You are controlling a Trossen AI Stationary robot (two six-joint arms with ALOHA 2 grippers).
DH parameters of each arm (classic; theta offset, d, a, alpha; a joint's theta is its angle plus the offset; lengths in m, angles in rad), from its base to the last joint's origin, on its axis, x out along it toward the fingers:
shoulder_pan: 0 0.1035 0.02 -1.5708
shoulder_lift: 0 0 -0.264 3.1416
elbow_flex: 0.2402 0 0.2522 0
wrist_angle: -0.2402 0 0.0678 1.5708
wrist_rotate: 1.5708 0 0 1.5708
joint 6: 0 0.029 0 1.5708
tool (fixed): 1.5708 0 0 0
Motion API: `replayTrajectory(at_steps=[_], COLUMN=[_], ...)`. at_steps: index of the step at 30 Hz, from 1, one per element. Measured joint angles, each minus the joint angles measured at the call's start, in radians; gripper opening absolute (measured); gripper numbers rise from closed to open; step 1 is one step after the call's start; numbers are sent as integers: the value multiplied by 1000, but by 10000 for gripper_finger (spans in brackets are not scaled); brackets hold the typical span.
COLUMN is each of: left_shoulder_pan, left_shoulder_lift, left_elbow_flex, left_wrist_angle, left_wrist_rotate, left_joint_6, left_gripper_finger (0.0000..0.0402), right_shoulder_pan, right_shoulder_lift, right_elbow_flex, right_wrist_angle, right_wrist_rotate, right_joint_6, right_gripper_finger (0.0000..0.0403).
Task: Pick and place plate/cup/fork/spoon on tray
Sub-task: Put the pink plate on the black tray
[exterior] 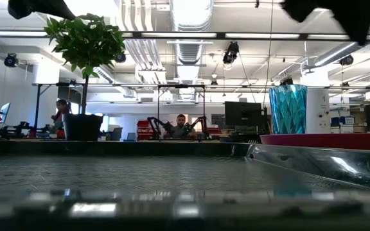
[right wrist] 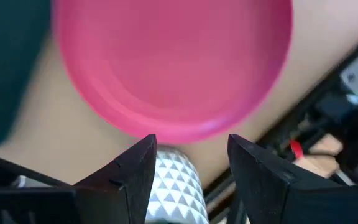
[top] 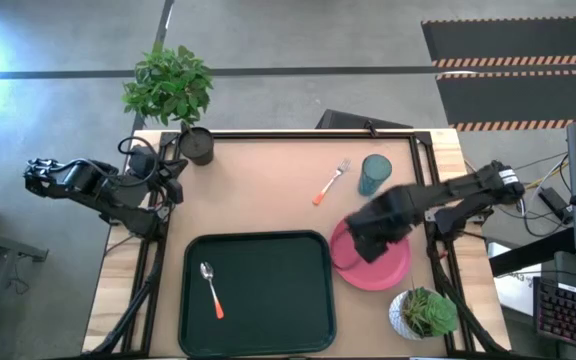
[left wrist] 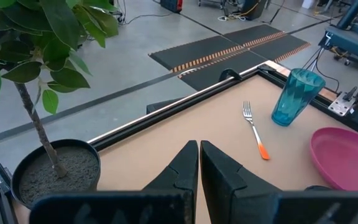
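The plate lies on the surface just right of the tray, its left edge at the tray's rim. It looks light, stiff and slick, too flat to take from above, so the rim is the place to pinch. The right gripper hovers over it, jaws part open and holding nothing. The tray holds only the spoon. The fork and cup wait on the surface, the cup apparently empty. The left gripper rests off the surface's left side, jaws shut and holding nothing
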Motion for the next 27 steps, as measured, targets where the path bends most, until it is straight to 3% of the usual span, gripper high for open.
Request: replayTrajectory(at_steps=[7, 21, 27], left_shoulder_pan=[0, 0, 0], left_shoulder_lift=[10, 36, 61], left_elbow_flex=[0, 0, 0], left_wrist_angle=[2, 63, 81], left_wrist_rotate=[0, 21, 21], left_joint_6=[0, -2, -2], left_gripper_finger=[0, 0, 0], right_shoulder_pan=[56, 14, 10], right_shoulder_lift=[-119, -541, -589], right_elbow_flex=[-200, -719, -694], right_wrist_angle=[23, 319, 296], right_wrist_rotate=[26, 50, 121], right_joint_6=[129, 251, 262], right_gripper_finger=[189, 189, 189])
